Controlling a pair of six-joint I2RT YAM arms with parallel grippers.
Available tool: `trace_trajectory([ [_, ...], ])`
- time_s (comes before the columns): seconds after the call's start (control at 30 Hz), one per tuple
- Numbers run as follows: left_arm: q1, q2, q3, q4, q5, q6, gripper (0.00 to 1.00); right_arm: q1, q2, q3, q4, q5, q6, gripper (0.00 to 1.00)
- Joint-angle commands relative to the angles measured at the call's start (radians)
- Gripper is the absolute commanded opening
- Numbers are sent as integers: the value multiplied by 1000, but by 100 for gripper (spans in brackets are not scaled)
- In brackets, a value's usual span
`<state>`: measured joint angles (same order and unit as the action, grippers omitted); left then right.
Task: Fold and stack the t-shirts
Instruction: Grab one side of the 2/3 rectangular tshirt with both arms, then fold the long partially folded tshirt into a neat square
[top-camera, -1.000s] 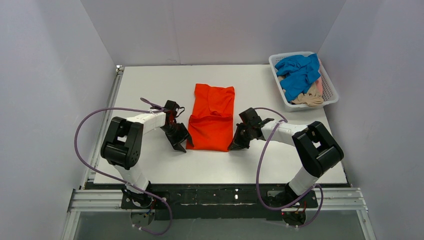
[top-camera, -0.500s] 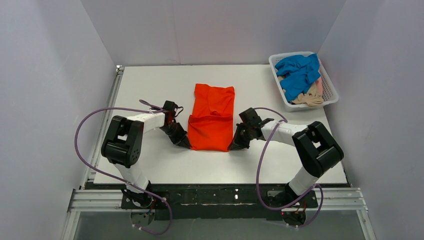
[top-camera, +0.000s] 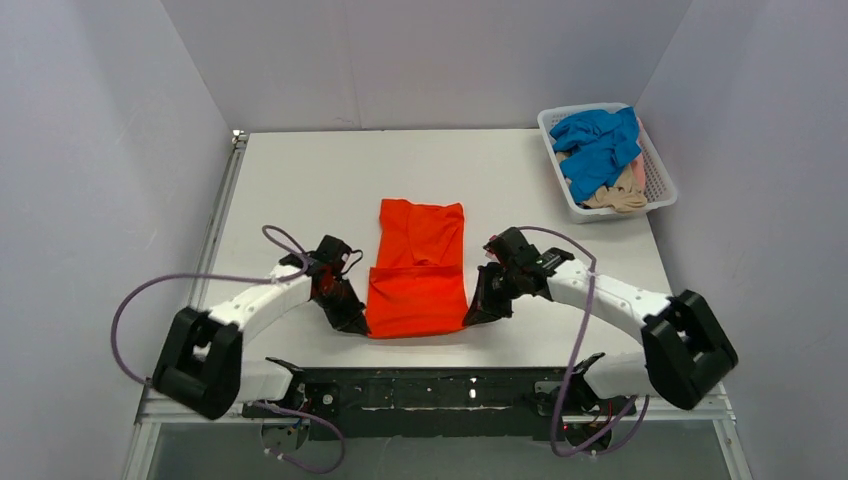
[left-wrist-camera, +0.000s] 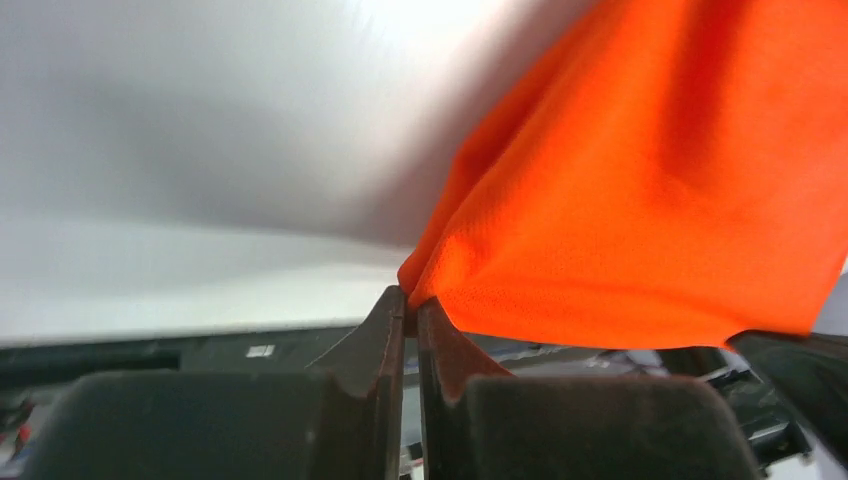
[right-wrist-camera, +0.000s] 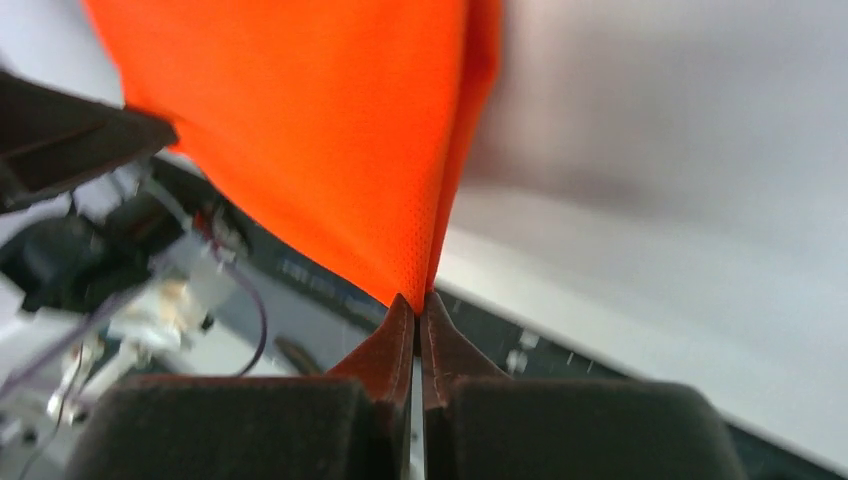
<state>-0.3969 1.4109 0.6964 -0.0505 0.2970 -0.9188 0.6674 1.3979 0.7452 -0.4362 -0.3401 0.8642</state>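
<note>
The orange-red t-shirt (top-camera: 418, 270) lies as a long folded strip in the middle of the table, its near end lifted. My left gripper (top-camera: 358, 322) is shut on its near left corner; the left wrist view shows the jaws pinching the cloth (left-wrist-camera: 640, 180) at the tip (left-wrist-camera: 411, 300). My right gripper (top-camera: 472, 315) is shut on the near right corner, the cloth (right-wrist-camera: 330, 130) held at the jaw tips (right-wrist-camera: 417, 303). A bright blue t-shirt (top-camera: 597, 143) and a pale beige-pink one (top-camera: 618, 194) lie crumpled in the basket.
A white mesh basket (top-camera: 661, 176) stands at the back right corner of the white table (top-camera: 300, 180). Grey walls close in the left, back and right sides. The black frame rail (top-camera: 430, 385) runs along the near edge.
Both grippers have closed on the shirt's near corners and pulled toward the near table edge. The shirt has slid nearer and its near end has come up off the table.
</note>
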Motion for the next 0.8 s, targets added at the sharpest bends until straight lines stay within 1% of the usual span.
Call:
trace_trajectory([
  [0.0, -50, -340, -70, -428, -145, -32, 0, 22, -212, -12, -311, -135, -21, 1],
  [0.07, -61, -470, -63, -536, -148, -40, 0, 28, -298, 0, -381, -174, -15, 1],
  [0.13, -74, -580, -14, -650, -148, -45, 0, 39, -375, 13, -418, -228, 1, 1],
  [0.23, -81, -675, 52, -747, -128, -53, 0, 45, -437, 21, -438, -347, 20, 1],
  [0.3, -83, -703, 94, -765, -104, -56, 0, 44, -470, 35, -438, -382, 22, 1],
  [0.4, -83, -700, 155, -761, -85, -54, 0, 44, -502, 82, -428, -375, 24, 1],
  [0.47, -83, -680, 186, -748, -97, -41, 0, 38, -503, 99, -415, -358, 15, 1],
  [0.53, -83, -654, 196, -703, -108, -33, 0, 19, -487, 102, -412, -346, 1, 1],
  [0.63, -83, -577, 215, -636, -101, -18, 0, -22, -456, 94, -395, -337, -17, 1],
  [0.77, -81, -468, 259, -526, -131, -3, 0, -91, -430, 105, -372, -329, -56, 1],
])
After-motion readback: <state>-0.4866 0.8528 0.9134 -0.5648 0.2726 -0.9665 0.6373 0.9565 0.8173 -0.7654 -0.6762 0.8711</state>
